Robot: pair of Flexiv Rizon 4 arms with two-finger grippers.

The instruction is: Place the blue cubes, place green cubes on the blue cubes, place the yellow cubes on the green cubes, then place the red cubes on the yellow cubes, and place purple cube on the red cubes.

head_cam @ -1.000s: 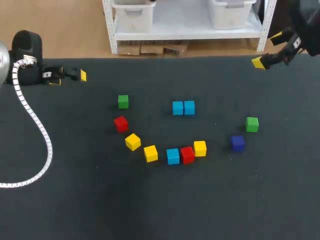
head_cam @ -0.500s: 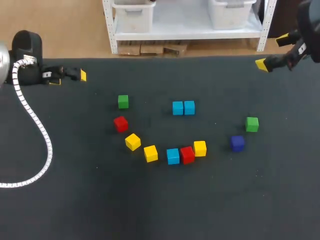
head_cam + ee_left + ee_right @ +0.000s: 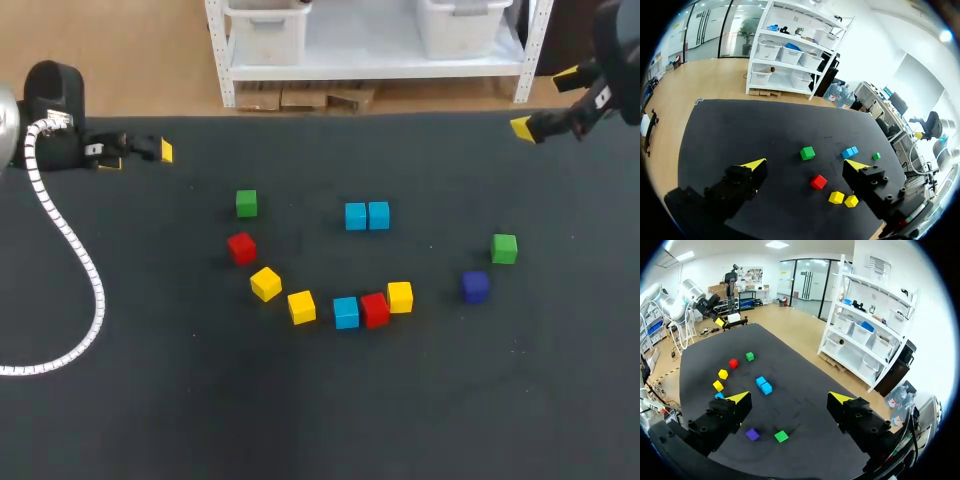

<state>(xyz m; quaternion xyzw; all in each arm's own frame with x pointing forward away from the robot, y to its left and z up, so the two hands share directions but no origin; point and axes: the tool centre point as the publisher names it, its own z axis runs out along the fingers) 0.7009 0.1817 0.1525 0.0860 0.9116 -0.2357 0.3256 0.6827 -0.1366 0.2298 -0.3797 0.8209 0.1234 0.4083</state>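
Head camera looks down from behind; wrist cameras overlook the same table [image 3: 300,410] from opposite sides.

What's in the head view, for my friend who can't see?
Eleven coloured cubes lie loose on a black table, none stacked; two blue cubes sit together near the middle. The left hand and right hand hover open at far corners.

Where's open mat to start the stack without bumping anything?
Bare: the near mat in front of the lone blue cube, and the far strip behind the blue pair. Crowded: the arc from the left red cube to the right yellow cube.
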